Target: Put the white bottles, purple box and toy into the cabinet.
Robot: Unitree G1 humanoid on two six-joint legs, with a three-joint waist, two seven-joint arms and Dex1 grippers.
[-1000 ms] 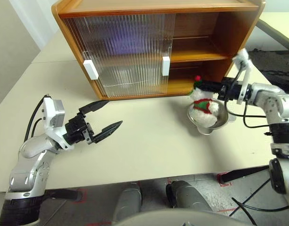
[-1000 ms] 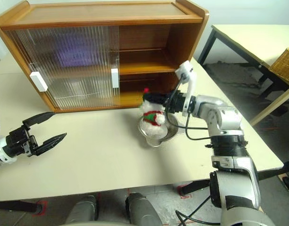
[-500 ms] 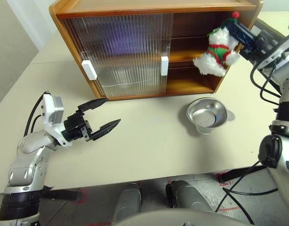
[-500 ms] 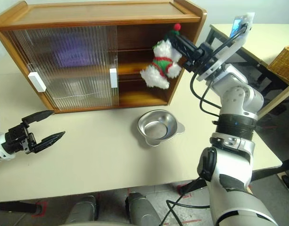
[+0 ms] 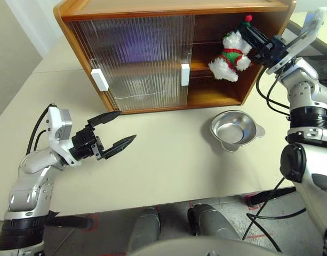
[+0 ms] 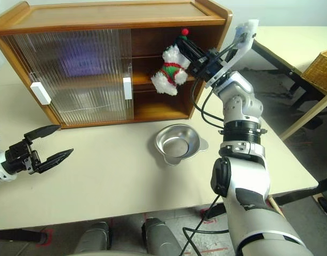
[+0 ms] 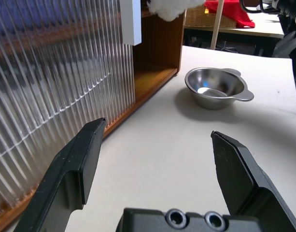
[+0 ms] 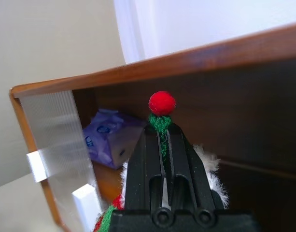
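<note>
Glossy wood cabinet [image 5: 126,10], ribbed doors – probably plastic – shiny metal bowl [image 5: 235,130].

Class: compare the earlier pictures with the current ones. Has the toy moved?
Yes. The toy, shut in the right gripper, has left the metal bowl on the table and now hangs up at the cabinet's open upper shelf.
</note>
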